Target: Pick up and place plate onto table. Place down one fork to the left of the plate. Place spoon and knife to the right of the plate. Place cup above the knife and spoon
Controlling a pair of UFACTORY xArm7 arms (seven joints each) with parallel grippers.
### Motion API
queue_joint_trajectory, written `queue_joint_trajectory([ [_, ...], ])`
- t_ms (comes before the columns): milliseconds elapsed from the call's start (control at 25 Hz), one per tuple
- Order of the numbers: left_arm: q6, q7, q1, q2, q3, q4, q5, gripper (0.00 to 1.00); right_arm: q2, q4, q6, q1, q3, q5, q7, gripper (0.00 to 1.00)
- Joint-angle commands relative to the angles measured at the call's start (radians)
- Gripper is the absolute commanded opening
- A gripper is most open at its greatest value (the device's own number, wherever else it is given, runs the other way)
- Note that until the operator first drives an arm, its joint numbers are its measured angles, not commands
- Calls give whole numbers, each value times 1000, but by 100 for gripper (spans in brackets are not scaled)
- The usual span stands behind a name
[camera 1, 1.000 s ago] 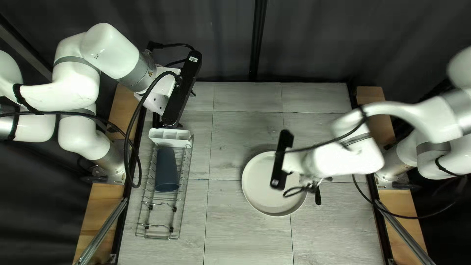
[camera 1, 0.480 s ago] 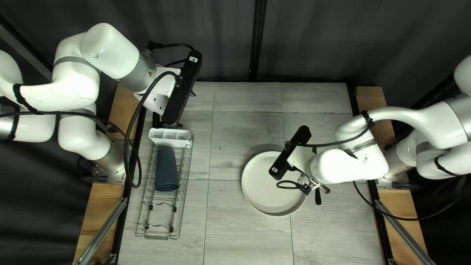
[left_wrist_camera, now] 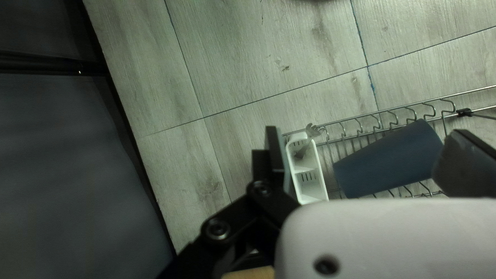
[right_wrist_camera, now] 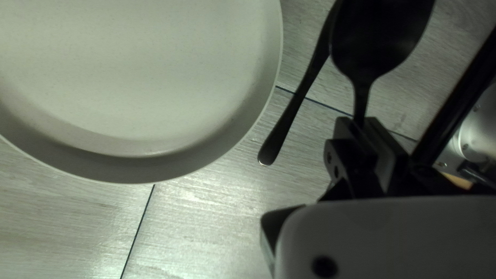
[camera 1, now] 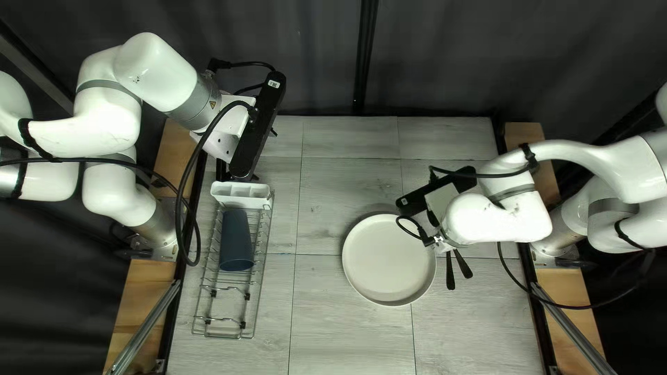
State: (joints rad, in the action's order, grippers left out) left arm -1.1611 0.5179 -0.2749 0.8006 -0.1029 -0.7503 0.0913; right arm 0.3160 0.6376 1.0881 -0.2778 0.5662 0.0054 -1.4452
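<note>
The black spoon (right_wrist_camera: 382, 36) is gripped by its handle in the right gripper (camera 1: 445, 243), just right of the plate (camera 1: 389, 260). The left gripper (camera 1: 240, 175) is spread apart near the white cutlery caddy (camera 1: 243, 193) and blue cup (camera 1: 236, 239).

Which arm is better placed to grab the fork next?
Probably the left: its open gripper is near the white holder with the fork in it. The right gripper is holding the spoon beside the plate.

A camera above the near edge slants down at the table (camera 1: 347, 326). Wrist views share its rack (left_wrist_camera: 382, 112) ahead of the left jaws, and its plate (right_wrist_camera: 129, 77), closer, beside the right jaws.
</note>
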Motion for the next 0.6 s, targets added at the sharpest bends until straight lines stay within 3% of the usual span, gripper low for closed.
queue_joint_trajectory([
  [40,0,0,0,0,0,0,0,100,78,-96,-38,24,50,52,-168,0],
  [200,0,0,0,0,0,0,0,100,68,-131,-66,5,62,74,-276,0],
  [600,0,0,0,0,0,0,0,100,65,-275,-210,-9,-7,154,-225,0],
])
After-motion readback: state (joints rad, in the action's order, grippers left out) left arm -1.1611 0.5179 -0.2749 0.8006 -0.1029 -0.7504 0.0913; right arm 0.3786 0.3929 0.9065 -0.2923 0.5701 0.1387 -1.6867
